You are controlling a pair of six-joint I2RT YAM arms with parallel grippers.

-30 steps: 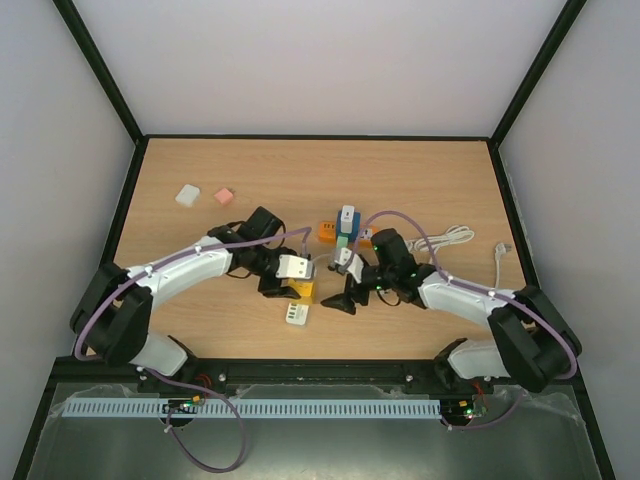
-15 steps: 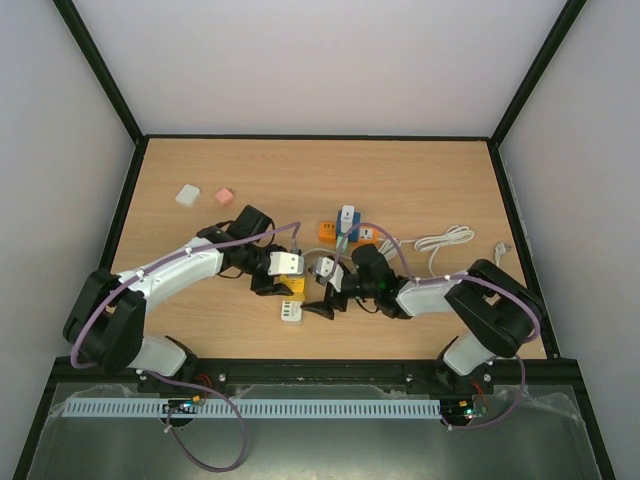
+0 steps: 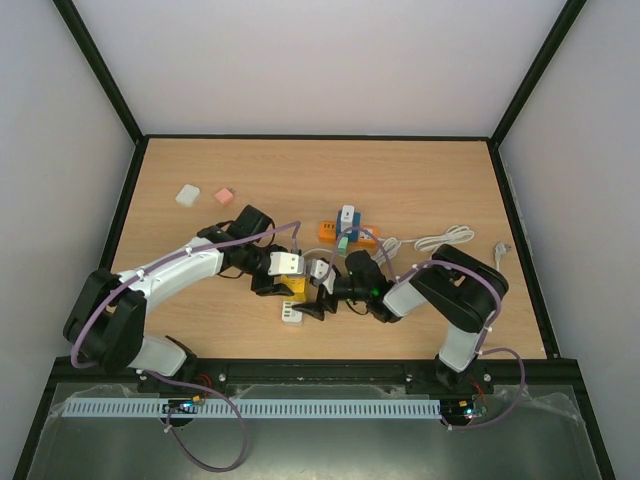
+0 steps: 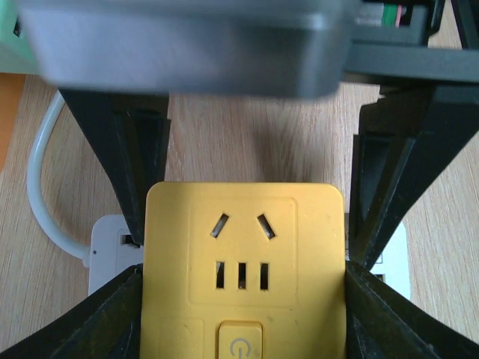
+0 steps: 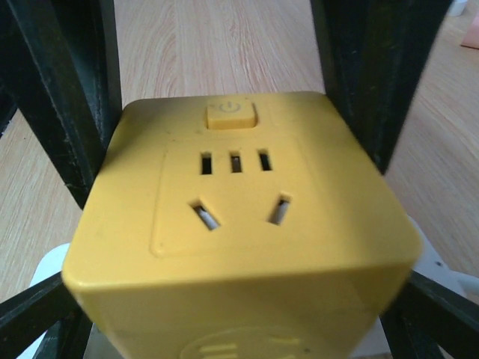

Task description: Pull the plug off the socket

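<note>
The yellow cube socket (image 3: pixel 297 289) stands on a white power strip, which shows at its near side. My left gripper (image 3: pixel 283 286) is shut on the socket; in the left wrist view (image 4: pixel 243 307) its black fingers (image 4: pixel 112 314) press both side faces of the cube (image 4: pixel 243 247). The white power strip shows under the cube (image 4: pixel 105 250), with a white cord (image 4: pixel 37 187). My right gripper (image 3: pixel 314 301) is open, its jaws standing wide on either side of the cube (image 5: pixel 239 187) in the right wrist view (image 5: pixel 239 314), near the white power strip.
An orange, blue and green adapter cluster (image 3: pixel 346 230) stands just behind the arms. A coiled white cable (image 3: pixel 445 239) and a loose cable end (image 3: pixel 500 254) lie at the right. A white block (image 3: pixel 187 195) and a pink block (image 3: pixel 224 196) lie at the far left.
My right gripper has moved left across the table to the yellow socket and now straddles it. The left gripper has shifted slightly left with the socket.
</note>
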